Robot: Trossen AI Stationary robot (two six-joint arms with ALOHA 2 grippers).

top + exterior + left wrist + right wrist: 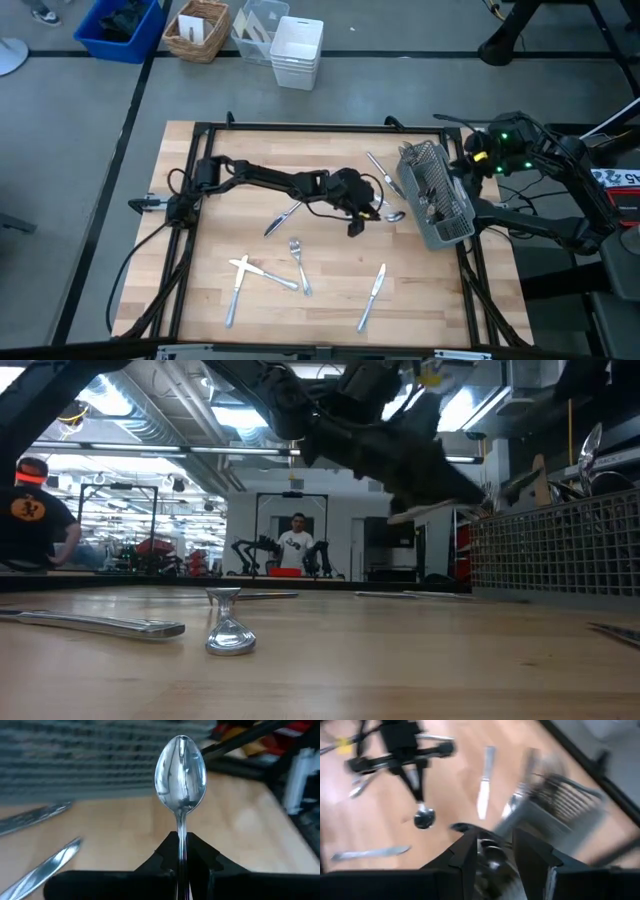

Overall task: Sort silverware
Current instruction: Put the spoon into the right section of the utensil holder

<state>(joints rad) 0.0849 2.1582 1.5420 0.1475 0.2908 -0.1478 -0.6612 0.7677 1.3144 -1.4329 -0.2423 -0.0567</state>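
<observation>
My left gripper (375,208) reaches across mid-table, shut on a shiny spoon (181,775) whose bowl (395,215) points toward the dark wire-mesh caddy (437,195) at the table's right edge. My right gripper (470,165) hangs above the caddy's far right corner. Its fingers (470,855) stand apart and the blurred caddy (565,805) shows beyond them; I see no touch. More silverware lies flat on the wood: a knife (283,220), a fork (300,265), two crossed pieces (245,272), a knife (372,295), and pieces by the caddy (378,170). My left gripper pinches the spoon's handle (182,827) between its two fingers. The fingers lie along the spoon, so the bowl sticks straight out past their tips. They come slanting down from the table's left. The spoon is lifted clear of the table.
A black frame rail (300,127) runs round the wooden table. On the floor beyond the far edge stand a blue bin (120,30), a wicker basket (195,30) and a white bin (297,50). People show in the room behind (297,540).
</observation>
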